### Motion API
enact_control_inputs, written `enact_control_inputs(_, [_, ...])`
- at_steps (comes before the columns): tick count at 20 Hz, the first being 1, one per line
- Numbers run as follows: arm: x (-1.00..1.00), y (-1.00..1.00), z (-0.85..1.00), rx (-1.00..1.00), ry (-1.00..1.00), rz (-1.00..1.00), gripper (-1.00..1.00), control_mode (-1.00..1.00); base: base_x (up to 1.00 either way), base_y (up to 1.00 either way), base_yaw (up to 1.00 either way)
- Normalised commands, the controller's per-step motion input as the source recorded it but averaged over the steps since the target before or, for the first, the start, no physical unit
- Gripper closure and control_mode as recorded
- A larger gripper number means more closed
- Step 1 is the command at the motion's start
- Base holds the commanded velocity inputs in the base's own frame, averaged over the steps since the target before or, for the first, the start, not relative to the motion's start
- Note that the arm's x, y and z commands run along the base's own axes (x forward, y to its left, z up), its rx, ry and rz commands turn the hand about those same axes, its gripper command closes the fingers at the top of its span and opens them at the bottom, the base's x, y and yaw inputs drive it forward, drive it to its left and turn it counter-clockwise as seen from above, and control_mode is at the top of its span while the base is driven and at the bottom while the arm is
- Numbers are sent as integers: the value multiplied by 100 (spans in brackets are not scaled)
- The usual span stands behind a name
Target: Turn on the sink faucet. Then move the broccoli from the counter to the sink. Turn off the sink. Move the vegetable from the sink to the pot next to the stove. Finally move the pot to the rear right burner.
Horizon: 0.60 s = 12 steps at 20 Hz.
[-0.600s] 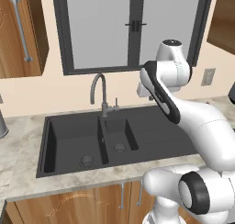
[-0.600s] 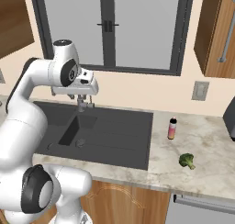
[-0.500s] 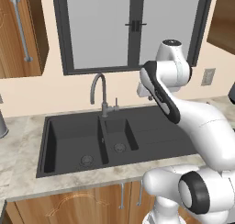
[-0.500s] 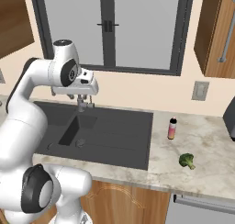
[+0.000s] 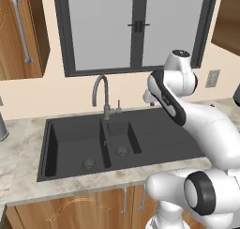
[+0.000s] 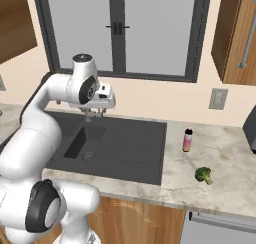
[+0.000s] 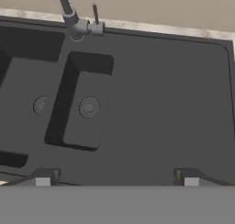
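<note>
My gripper [image 6: 95, 113] hangs open over the charcoal sink [image 6: 135, 153], close in front of the sink faucet [image 5: 104, 94]. In the hand view the gripper [image 7: 116, 179] holds nothing, and its fingertips [image 7: 43, 177] stand wide apart above the drainboard side of the sink [image 7: 174, 94]. The faucet [image 7: 69, 14] and its small lever show at the top left there, beyond the small basin. No water shows. The broccoli [image 6: 203, 174] lies on the counter [image 6: 225, 153] right of the sink, well away from the gripper. The pot and the stove are out of view.
A small red-capped bottle [image 6: 187, 139] stands on the counter behind the broccoli. A dark appliance [image 6: 250, 130] sits at the far right edge, and a grey canister [image 5: 2, 127] at the far left. The window and wall rise just behind the faucet.
The arm has shifted slightly to the right and lower over the sink. The jaws stay open and nothing else has moved.
</note>
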Motion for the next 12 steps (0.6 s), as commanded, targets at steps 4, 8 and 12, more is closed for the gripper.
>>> enact_control_inputs(4, [26,-34,-34,16,-13,19,-100,-100,0,0,0])
enact_control_inputs(8, [7,-10,-19,12,-12,26,-100,-100,0,0,0])
enact_control_inputs(12, [1,1,-21,6,-13,37,-100,-100,0,0,0])
